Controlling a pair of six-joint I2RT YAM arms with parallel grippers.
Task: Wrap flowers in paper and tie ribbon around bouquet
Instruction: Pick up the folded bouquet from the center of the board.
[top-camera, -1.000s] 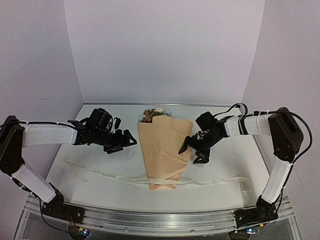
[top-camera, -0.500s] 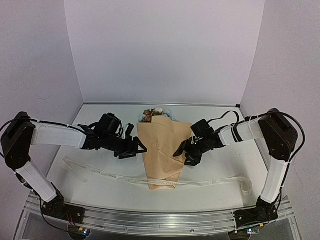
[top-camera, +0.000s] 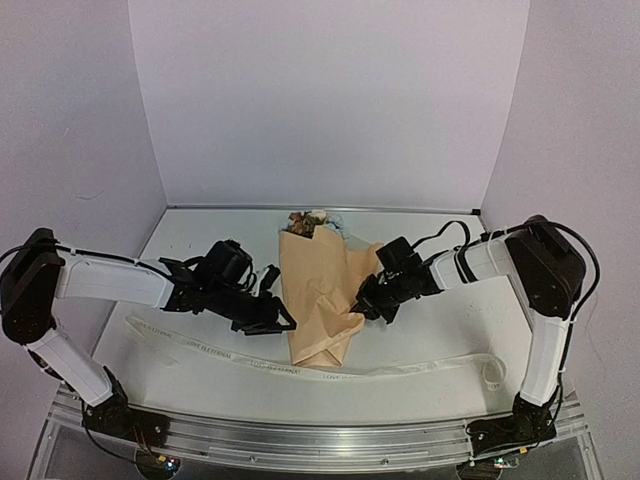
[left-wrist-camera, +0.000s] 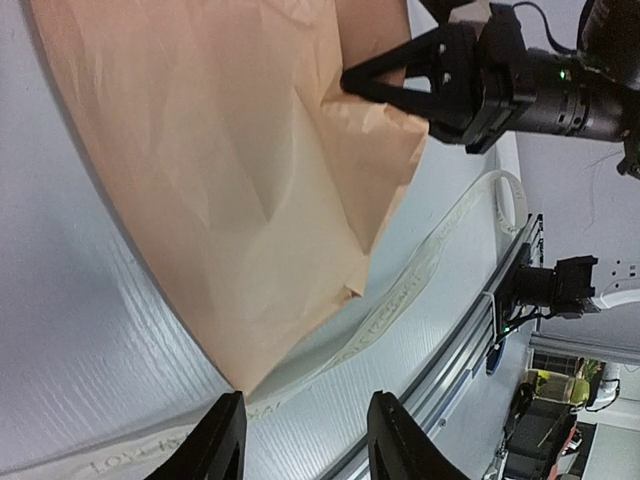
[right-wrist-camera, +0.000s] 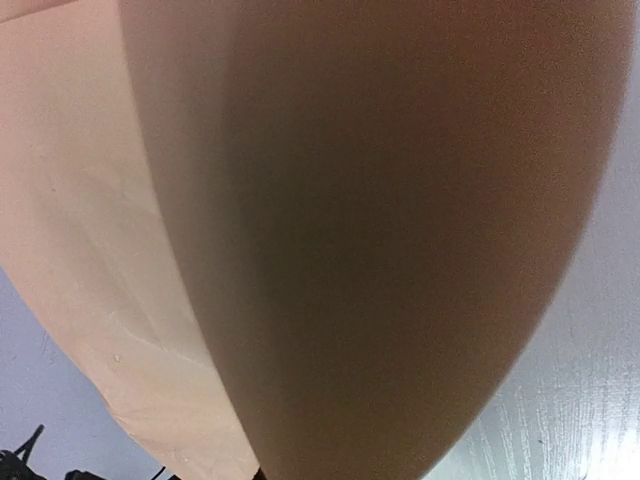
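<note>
The bouquet (top-camera: 315, 300) lies mid-table as a tan kraft paper cone, its narrow end toward me. Flowers (top-camera: 305, 221) peek out of the far, wide end. The cream ribbon (top-camera: 410, 367) runs left to right under the cone's narrow end and also shows in the left wrist view as ribbon (left-wrist-camera: 425, 275). My right gripper (top-camera: 366, 308) is shut on the paper's right flap, seen as right gripper (left-wrist-camera: 350, 80) pinching that edge. Paper (right-wrist-camera: 300, 250) fills the right wrist view and hides its fingers. My left gripper (top-camera: 283, 322) is beside the cone's left edge; left gripper (left-wrist-camera: 305, 440) stands open over ribbon and table.
The white table (top-camera: 470, 320) is walled by pale panels at the back and both sides. A metal rail (top-camera: 300, 435) runs along the near edge. The ribbon's right end curls into a loop (top-camera: 492, 372).
Both grippers came inward to the cone. The right one shut on the paper's right flap and pulled it over, narrowing the cone. The left jaws narrowed.
</note>
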